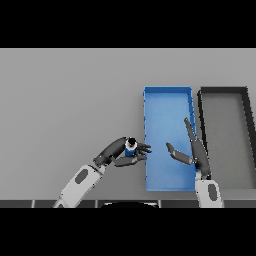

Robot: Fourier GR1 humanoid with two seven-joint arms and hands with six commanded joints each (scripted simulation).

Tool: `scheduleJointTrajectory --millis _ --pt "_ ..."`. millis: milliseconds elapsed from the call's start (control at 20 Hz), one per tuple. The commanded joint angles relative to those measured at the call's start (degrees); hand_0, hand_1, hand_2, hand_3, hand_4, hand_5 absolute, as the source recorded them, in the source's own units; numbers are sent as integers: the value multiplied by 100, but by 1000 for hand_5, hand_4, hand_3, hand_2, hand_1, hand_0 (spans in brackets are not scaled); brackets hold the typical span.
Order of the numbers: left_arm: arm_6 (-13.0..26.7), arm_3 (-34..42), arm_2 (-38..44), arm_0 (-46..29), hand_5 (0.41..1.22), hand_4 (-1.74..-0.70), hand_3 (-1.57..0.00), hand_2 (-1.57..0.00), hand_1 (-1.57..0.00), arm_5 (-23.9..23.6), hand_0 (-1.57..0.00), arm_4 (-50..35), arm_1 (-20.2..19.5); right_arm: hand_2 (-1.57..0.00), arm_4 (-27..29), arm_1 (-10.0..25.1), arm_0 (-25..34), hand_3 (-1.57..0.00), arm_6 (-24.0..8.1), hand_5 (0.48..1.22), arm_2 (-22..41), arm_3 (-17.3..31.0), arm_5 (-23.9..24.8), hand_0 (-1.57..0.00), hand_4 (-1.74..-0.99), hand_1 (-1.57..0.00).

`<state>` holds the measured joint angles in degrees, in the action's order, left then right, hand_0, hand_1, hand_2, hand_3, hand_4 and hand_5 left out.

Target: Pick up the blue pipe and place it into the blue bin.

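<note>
Fingers (pixel 141 148) of the left hand (pixel 121 152) are curled round the blue pipe (pixel 131 146), a short stubby piece with a pale end cap showing on top, and they hold it clear of the grey worktop (pixel 70 100), just beside the left wall of the blue bin (pixel 167 90). From where I stand the pipe has not yet crossed the rim; the fingertips reach about to the bin's edge while the pipe itself sits a little outside it. So the pick-up looks done and the carry is in hand, with the placing left to do. The right hand (pixel 192 152) comes up from the lower edge over the bin's right side, its fingers straight and held together with the thumb pointing back toward the pipe, holding nothing; whether it is meant to help or is simply idle I cannot tell. A dark grey bin (pixel 223 90) sits just beside the blue one on its far right and takes no part. The next move, as I judge it, calls for a short sideways travel to the right so the pipe hangs over the bin's floor, then a loosening of the fingers. The main thing to watch is the near wall, which the pipe or knuckles could clip if carried too low.
</note>
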<state>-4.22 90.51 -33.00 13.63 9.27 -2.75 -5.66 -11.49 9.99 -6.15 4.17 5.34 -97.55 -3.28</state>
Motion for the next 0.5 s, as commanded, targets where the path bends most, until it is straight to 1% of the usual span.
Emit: scheduleJointTrajectory --millis 0,50,150,200,250,300,350,400,450 --pt "72 -3 -13 18 1220 -1473 -1569 -1569 -1569 -3 -1568 14 76 1 -93 -109 -204 1 3 578 44 -145 144 1 -1124 1" --pt "57 39 14 -28 1220 -1473 -1569 -1569 -1569 21 -1569 32 37 1 -215 -241 -467 1 29 578 100 -319 321 1 -1122 1" --pt "116 42 49 -36 1220 -1474 -1570 -1570 -1570 34 -1570 40 114 1 -518 -555 -1068 1 57 578 243 -699 722 1 -1123 1" --pt "47 78 55 -97 1220 -1474 -1570 -1570 -1570 80 -1570 54 84 1 -681 -746 -1403 1 88 578 332 -893 941 1 -1133 1" --pt "62 74 95 -84 1220 -1474 -1570 -1570 -1570 96 -1570 51 100 1 -794 -885 -1600 1 51 578 396 -1011 1085 1 -1157 1" --pt "79 25 104 -75 1220 -1474 -1570 -1570 -1570 120 -1570 93 123 1 -845 -929 -1652 1 -19 578 393 -1006 1156 1 -1185 1" --pt "67 -24 118 -60 1220 -1474 -1571 -1571 -1571 125 -1570 170 136 1 -891 -952 -1717 1 -47 577 403 -1093 1210 1 -1191 -3" --pt "-30 7 137 -126 1221 -1474 -1571 -1571 -1571 173 -1571 170 110 -3 -873 -1032 -1802 1 94 572 476 -1225 1221 1 -1194 -11" --pt "-28 -7 163 -98 1221 -1475 -1571 -1571 -1571 174 -1571 212 132 -18 -719 -1039 -1804 1 236 569 466 -1297 1146 1 -1178 -19"
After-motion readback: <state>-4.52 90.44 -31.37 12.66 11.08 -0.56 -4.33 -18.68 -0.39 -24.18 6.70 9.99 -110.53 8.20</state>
